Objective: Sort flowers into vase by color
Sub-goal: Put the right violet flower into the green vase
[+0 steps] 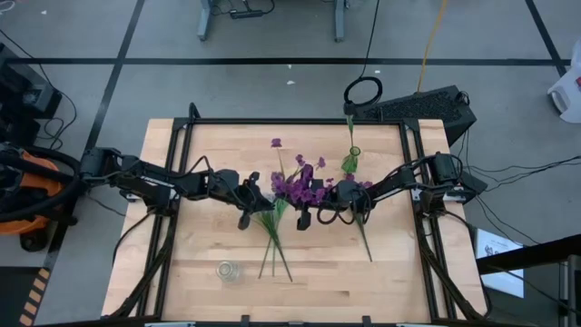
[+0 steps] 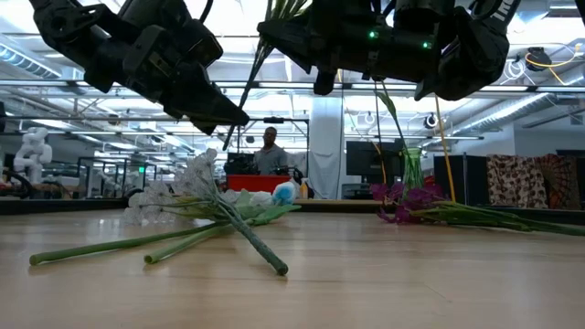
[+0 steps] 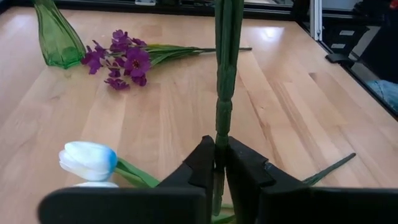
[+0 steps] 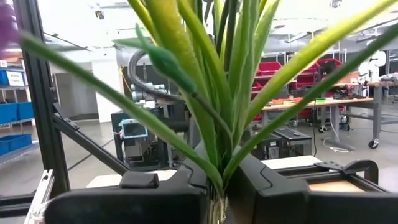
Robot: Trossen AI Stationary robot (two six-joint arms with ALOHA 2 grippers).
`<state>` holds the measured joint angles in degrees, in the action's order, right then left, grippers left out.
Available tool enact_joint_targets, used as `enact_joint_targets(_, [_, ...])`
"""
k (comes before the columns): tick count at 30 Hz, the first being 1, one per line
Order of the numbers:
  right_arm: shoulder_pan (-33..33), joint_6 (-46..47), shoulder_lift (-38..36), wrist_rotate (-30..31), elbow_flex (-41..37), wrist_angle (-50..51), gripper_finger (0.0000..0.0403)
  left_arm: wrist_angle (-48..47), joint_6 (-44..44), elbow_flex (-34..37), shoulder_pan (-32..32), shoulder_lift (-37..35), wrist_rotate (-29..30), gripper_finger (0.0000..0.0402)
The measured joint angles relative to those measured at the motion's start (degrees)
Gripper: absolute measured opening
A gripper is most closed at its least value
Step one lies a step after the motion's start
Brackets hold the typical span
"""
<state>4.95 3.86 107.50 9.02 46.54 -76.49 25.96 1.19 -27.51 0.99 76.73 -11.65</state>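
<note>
Nearest to me, the left end effector [image 3: 216, 163] is clenched on a thin green stem [image 3: 222, 81] that rises straight up between its fingers. The right end effector [image 4: 214, 180] is also clenched, on the leafy base of a stem [image 4: 205, 93]. In the high view both meet over the middle of the counter [image 1: 204, 245], amid the purple flowers [image 1: 300, 186]. I judge both hold the same flower, though I cannot confirm it.

Handling: I judge the flowers light and springy. The stems are stiff enough to stand upright from a pinch, but the blossoms and leaves are soft and will snag. I take hold on bare stem, below the leaves, never on a blossom.

On the counter below lie white tulip buds [image 3: 87, 160] on green stems [image 2: 174, 245], loosely crossed. Farther off, a purple sprig [image 3: 121, 59] lies just beside the green vase [image 3: 57, 37], its blossoms near the vase foot. A clear glass [image 1: 226, 270] stands near the front edge, well apart from the rest.

Open room: the counter is bare between the white stems and the green vase, so a lifted stem can travel there. The black frame rails [image 1: 413, 154] bound both sides; long stems swung wide could catch them.
</note>
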Motion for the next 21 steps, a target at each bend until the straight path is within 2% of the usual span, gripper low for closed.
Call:
enact_joint_targets(11, [0.00, 0.89, 0.00, -0.02, 0.00, 0.09, 0.0020, 0.08, 1.40, 0.00, 0.00, 0.00, 0.16, 0.0204])
enact_joint_targets(15, [0.00, 1.41, -0.16, -0.04, 0.00, 0.28, 0.0020, 0.06, 1.38, 0.00, 0.23, 0.00, 0.18, 0.0229])
enact_joint_targets(21, [0.00, 2.47, -1.50, -0.02, -0.04, 2.09, 0.0020, 0.04, 1.46, 0.00, 1.64, -0.02, 2.26, 0.0235])
